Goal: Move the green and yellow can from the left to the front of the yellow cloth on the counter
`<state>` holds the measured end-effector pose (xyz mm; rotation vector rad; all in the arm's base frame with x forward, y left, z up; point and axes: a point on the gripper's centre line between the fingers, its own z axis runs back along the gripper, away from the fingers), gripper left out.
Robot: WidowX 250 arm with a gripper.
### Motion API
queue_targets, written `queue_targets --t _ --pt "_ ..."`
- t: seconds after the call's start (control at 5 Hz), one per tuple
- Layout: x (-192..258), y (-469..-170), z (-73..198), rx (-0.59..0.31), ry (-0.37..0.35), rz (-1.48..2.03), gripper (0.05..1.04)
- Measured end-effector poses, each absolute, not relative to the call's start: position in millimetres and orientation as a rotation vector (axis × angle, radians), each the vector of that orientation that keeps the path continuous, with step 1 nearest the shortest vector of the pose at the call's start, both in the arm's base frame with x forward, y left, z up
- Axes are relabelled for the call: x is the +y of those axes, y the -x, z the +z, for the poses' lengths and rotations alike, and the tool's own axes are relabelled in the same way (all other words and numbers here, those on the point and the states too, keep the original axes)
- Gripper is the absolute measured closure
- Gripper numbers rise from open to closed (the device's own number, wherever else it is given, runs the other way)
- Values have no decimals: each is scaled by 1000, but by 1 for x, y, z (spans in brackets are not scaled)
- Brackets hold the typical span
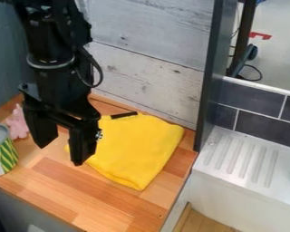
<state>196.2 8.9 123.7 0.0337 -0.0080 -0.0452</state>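
Directions are taking the gripper as clock centre, with 12 at the view's top.

- Black two-finger gripper [60,153]: hanging fingers-down from the arm, its fingers standing apart and nothing showing between them; bearing no load, so the spread is probably serving as clearance. One finger is overlapping the cloth's 9 o'clock margin in view; whether it is touching cannot be told.
- Bright yellow soft fabric cloth [135,149]: lying at 3 o'clock on the orange-brown wooden block-pattern counter [62,181], seemingly folded over, which would be explaining its compact, thick-edged outline.
- Small black bar-shaped piece [123,115]: lying at about 2 o'clock, along the cloth's upper edge; purpose unclear.
- Pale pink toy-like object [17,122]: sitting at about 10 o'clock, partly behind the can, its exact shape being hard to tell.
- Cylindrical can with grey top and green-and-yellow striped label [2,152]: standing upright at 9 o'clock, its flat base presumably giving it steadiness.
- White ribbed drainboard [241,158]: extending at 3 o'clock, beyond the cloth, its grooves likely serving for run-off.
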Motion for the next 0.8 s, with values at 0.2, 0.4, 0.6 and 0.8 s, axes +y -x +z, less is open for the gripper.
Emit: queue_targets --t 0.2,0.4,0.6,0.8 --pt "9 -195 121 3 -32 -48 83" --pt "23 -193 122 14 -23 -70 83" --pt "42 -192 131 -9 -32 -54 83" --pt "76 -187 142 -19 -43 -39 83"
